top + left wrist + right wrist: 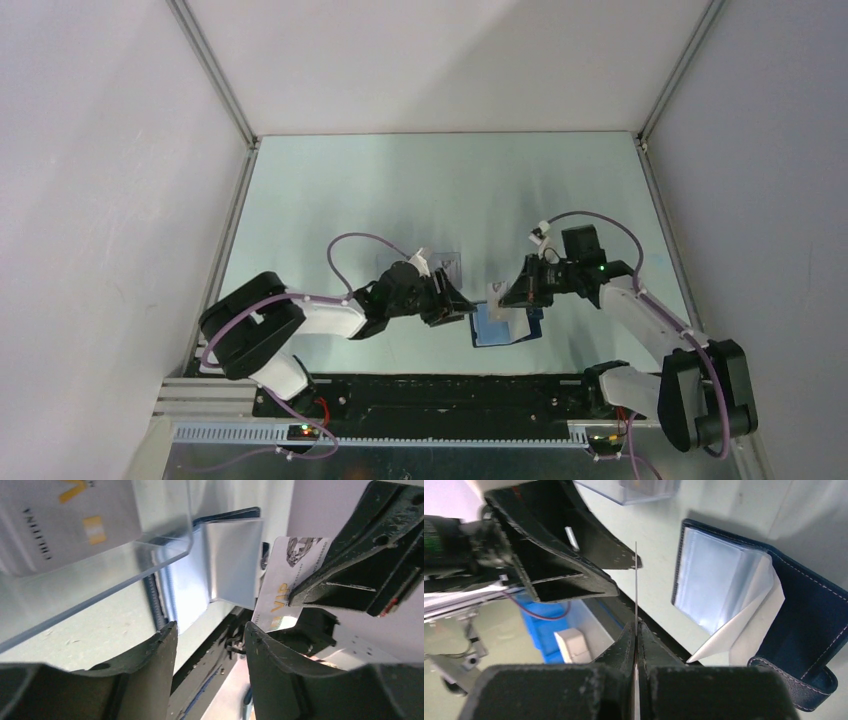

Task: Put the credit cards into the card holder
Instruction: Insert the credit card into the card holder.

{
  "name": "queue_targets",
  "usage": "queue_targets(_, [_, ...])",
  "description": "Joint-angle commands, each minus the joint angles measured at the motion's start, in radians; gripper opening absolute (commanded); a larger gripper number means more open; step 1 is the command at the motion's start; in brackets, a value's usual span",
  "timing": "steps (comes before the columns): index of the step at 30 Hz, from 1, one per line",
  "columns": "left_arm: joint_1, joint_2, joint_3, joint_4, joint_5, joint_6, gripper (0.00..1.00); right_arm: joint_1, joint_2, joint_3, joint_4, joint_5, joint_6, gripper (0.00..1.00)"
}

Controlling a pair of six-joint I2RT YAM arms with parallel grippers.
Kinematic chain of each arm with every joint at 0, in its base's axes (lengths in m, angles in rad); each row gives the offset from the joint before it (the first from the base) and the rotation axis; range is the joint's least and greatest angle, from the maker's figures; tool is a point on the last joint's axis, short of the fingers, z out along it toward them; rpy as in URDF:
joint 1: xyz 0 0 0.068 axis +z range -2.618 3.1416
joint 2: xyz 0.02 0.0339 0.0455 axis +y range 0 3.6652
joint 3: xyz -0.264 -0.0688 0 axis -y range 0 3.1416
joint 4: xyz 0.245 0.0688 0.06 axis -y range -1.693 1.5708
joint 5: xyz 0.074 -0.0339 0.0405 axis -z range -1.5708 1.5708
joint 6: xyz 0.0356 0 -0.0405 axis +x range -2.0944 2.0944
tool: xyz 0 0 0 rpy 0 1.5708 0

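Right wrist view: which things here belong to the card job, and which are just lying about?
Belong to the job:
- right gripper, shut on the VIP card
- card holder, lying open
- second card, in the clear tray
- left gripper, open

Just lying about:
- blue bin, past the table edge
- white box, beside it
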Motion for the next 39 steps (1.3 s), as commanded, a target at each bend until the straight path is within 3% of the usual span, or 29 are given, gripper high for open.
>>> queue_targets(1, [-0.021,-0.039,0.064,-0.166,-0.086,0.079,0.54,0.104,0.057,0.077,-0.145,0.254,-0.079,0.0])
queue_targets(3, [-0.031,-0.018,0.107,-0.254,-0.1,0.101,0.49,0.134,0.093,0.098,-0.162,0.333,-0.081,0.0])
queue_targets(12, [-0.07,0.083,0.237,-0.433,-0.146,0.165,0.29,0.139,0.106,0.099,-0.178,0.417,-0.066,0.0])
queue_targets(24, [-0.085,0.166,0.323,-0.549,-0.158,0.199,0.19,0.113,0.109,0.066,-0.154,0.447,-0.049,0.0])
queue_targets(39, [-0.088,0.186,0.352,-0.588,-0.151,0.208,0.07,0.086,0.183,0.03,-0.037,0.368,-0.074,0.0])
